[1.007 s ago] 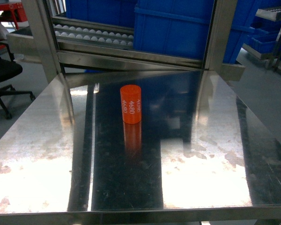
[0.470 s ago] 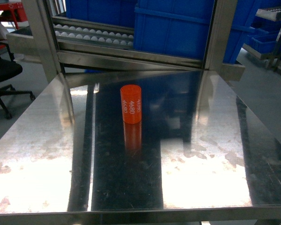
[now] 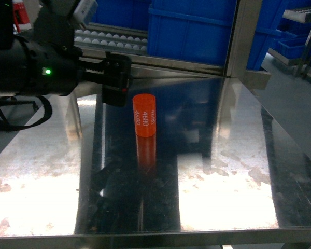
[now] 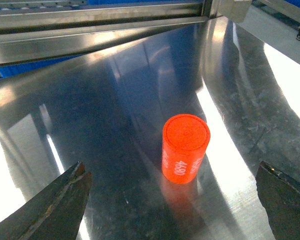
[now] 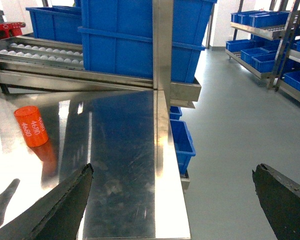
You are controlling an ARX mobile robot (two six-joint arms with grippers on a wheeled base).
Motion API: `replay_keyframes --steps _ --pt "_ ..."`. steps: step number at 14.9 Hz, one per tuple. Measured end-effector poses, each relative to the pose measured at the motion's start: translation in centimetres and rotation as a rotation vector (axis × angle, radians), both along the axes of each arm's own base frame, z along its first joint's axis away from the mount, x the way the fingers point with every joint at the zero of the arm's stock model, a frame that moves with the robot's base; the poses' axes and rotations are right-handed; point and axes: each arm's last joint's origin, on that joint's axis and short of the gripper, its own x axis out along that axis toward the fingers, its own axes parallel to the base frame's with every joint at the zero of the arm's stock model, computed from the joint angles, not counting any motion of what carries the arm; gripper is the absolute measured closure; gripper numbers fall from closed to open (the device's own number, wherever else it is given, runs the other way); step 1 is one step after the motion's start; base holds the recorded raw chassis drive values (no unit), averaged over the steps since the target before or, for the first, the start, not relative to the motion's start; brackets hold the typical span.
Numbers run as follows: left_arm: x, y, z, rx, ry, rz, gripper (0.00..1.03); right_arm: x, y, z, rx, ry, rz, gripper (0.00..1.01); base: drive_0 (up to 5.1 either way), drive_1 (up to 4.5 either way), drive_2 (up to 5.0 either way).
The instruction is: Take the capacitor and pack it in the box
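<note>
Item: capacitor [image 3: 145,115], one orange cylinder, upright on the steel table [image 3: 233,155], white "4680" printed down its side; position just above the middle of the head view, its reflection running toward 6 o'clock on the sheet. Same item in the left wrist view [image 4: 184,148], flat top visible, between the two fingertips and beyond them, touching neither; in the right wrist view [image 5: 31,126] at the 9 o'clock edge, well apart from that gripper. Left gripper [image 3: 116,80]: black, entering from 10 o'clock in the head view, tip just beside the capacitor at its 10 o'clock, not in contact; its fingers [image 4: 55,205] stand wide apart at the lower corners of its own camera, nothing between them but table and capacitor. Right gripper [image 5: 172,200]: fingers spread wide, holding nothing, held level in front of the table's near edge. Surroundings: blue bins [image 3: 197,31] at 12 o'clock behind a steel frame; roller track [image 5: 35,50] at 10 o'clock; further blue bins on racks [image 5: 270,40] at 2 o'clock.
</note>
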Motion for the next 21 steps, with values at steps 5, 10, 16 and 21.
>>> replay_keyframes --steps 5,10,16,21 --pt "4.9 -2.2 -3.7 -0.009 0.094 -0.09 0.05 0.0 0.0 0.0 0.0 0.0 0.0 0.03 0.0 0.0 0.0" --pt "7.4 -3.8 -8.7 -0.029 0.155 -0.073 0.05 0.0 0.0 0.0 0.0 0.0 0.0 0.03 0.0 0.0 0.0" --pt "8.7 -4.6 -10.5 -0.056 0.162 -0.07 0.33 0.0 0.0 0.0 0.0 0.0 0.0 0.03 0.0 0.0 0.0" --pt "6.6 -2.2 -7.3 -0.101 0.126 0.048 0.57 0.0 0.0 0.0 0.0 0.0 0.0 0.03 0.0 0.0 0.0"
